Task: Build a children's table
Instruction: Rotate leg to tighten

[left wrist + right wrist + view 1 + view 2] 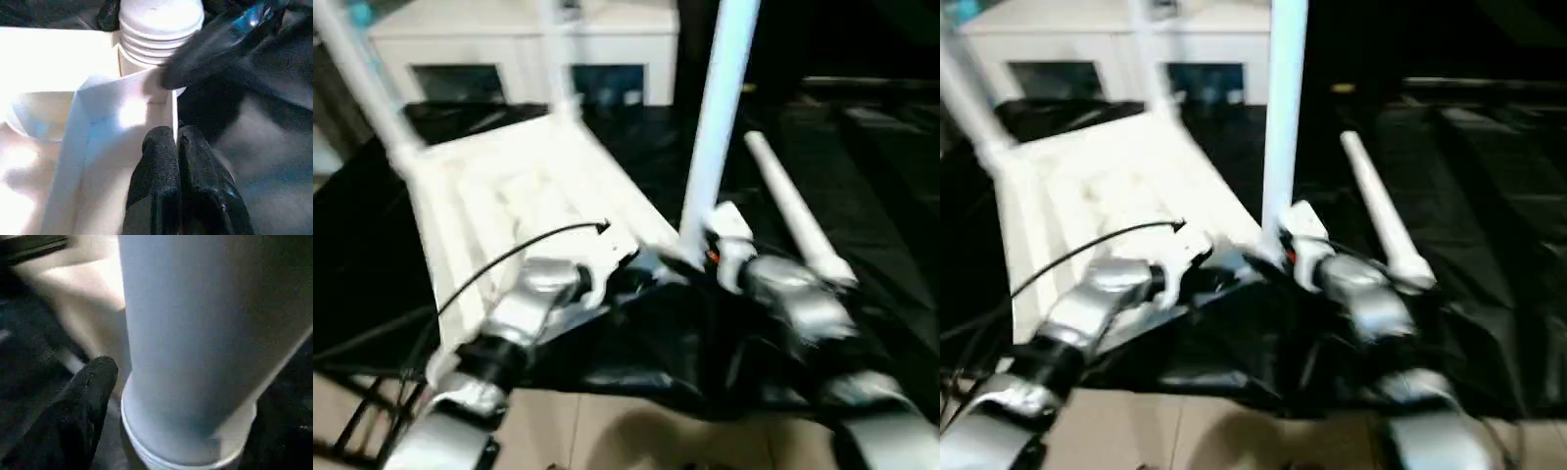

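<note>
The white tabletop (509,206) lies upside down on a black sheet (862,166), with its ribbed side facing up. Three white legs stand up from its corners: one at the far left (362,78), one at the far middle (556,54), and one at the near corner (720,108), right in front of the robot. A fourth leg (793,211) lies flat on the black sheet, just to the right of the table.

The left gripper (178,139) has its two black fingers pressed tight together, pinching the thin white wall of the tabletop between them. Its tips rest at the thin white wall of the tabletop, close to the ribbed bottom of the near leg.

The right gripper (690,259) is at the bottom of that standing leg. One black finger (90,387) sits just beside the leg, and the fingers look spread apart around it.

A white cabinet (524,44) with dark glass doors stands behind the table.
</note>
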Robot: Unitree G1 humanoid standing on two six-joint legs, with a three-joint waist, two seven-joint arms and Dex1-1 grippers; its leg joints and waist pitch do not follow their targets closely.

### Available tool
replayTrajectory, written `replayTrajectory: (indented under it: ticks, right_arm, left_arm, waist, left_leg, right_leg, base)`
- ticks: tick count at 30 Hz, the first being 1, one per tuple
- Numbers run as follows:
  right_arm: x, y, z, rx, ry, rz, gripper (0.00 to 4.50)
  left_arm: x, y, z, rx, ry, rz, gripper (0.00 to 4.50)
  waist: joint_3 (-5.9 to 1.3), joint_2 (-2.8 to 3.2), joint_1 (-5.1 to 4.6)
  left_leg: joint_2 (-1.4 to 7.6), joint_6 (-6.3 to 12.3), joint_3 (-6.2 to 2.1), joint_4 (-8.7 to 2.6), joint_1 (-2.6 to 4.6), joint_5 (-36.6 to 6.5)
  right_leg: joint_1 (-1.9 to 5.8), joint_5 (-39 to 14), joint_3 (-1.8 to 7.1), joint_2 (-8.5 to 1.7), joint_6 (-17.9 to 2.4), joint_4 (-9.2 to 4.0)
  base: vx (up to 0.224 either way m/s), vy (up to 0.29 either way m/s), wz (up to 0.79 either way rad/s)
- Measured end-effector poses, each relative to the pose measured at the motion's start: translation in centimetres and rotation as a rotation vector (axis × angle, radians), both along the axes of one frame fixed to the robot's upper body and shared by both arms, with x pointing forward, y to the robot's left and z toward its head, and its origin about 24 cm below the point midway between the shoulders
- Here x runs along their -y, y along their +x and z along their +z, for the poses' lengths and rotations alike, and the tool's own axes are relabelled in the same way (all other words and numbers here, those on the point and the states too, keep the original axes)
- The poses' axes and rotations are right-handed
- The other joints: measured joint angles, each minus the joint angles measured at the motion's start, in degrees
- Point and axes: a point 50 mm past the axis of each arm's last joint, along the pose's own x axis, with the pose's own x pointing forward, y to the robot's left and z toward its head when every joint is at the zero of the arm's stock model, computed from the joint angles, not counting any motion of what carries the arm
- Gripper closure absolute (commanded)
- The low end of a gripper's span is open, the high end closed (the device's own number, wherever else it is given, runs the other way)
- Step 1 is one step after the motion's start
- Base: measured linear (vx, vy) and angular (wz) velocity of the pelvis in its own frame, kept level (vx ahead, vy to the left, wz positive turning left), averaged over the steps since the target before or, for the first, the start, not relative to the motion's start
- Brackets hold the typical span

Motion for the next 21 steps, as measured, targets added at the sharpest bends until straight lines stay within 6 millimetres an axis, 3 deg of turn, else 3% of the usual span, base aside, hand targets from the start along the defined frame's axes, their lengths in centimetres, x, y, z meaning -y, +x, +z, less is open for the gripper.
replayTrajectory:
  ticks: [3, 8, 10, 13, 15, 21]
  right_arm:
    - [0.4, -1.1, 0.3, -0.035, -0.001, 0.124, 0.67]
    - [0.8, -2.0, 0.4, -0.074, 0.0, 0.202, 0.67]
    - [0.9, -2.5, 0.4, -0.091, -0.001, 0.231, 0.93]
    - [0.8, -2.8, 0.4, -0.104, -0.009, 0.248, 1.06]
    - [0.4, -2.9, 0.4, -0.099, -0.01, 0.255, 1.44]
    - [-0.3, -2.6, 0.0, -0.08, -0.01, 0.189, 1.7]
  left_arm:
    - [-0.7, -0.4, 0.3, -0.012, 0.018, -0.088, 4.5]
    - [-1.2, -0.8, 0.3, -0.039, 0.036, -0.164, 4.5]
    - [-1.4, -1.0, 0.3, -0.054, 0.038, -0.192, 4.5]
    - [-1.6, -1.2, 0.3, -0.069, 0.039, -0.216, 4.5]
    - [-1.6, -1.2, 0.3, -0.069, 0.04, -0.216, 4.5]
    - [-1.8, -1.0, 0.2, -0.062, 0.053, -0.183, 4.5]
  waist:
    - [0.0, 0.01, 1.1]
    - [0.01, 0.01, 1.43]
    - [0.01, 0.03, 1.56]
    - [0.02, 0.04, 1.6]
    - [0.02, 0.04, 1.51]
    - [0.01, 0.04, 0.87]
  left_leg:
    - [-0.02, -0.01, 0.11, 0.03, 0.02, 0.0]
    - [-0.02, -0.34, 0.2, 0.04, 0.14, -0.2]
    - [-0.01, -0.35, 0.19, 0.03, 0.17, -0.2]
    - [-0.01, -0.36, 0.19, 0.03, 0.18, -0.2]
    - [-0.01, -0.37, 0.18, 0.03, 0.2, -0.2]
    - [-0.02, -0.42, 0.16, 0.02, 0.37, -0.2]
  right_leg:
    - [0.02, 0.0, 0.09, -0.06, 0.0, 0.01]
    - [0.07, 0.0, 0.22, -0.06, 0.0, 0.13]
    - [0.08, 0.0, 0.22, -0.05, 0.0, 0.21]
    - [0.08, 0.0, 0.22, -0.06, 0.0, 0.27]
    - [0.08, 0.0, 0.23, -0.06, 0.0, 0.3]
    - [0.13, 0.0, 0.26, -0.05, 0.1, 0.49]
  base:
    - [0.0, 0.0, 0.0]
    - [0.0, 0.0, 0.0]
    - [0.0, 0.0, 0.0]
    - [0.0, 0.0, 0.0]
    - [0.0, 0.0, 0.0]
    - [0.0, 0.0, 0.0]
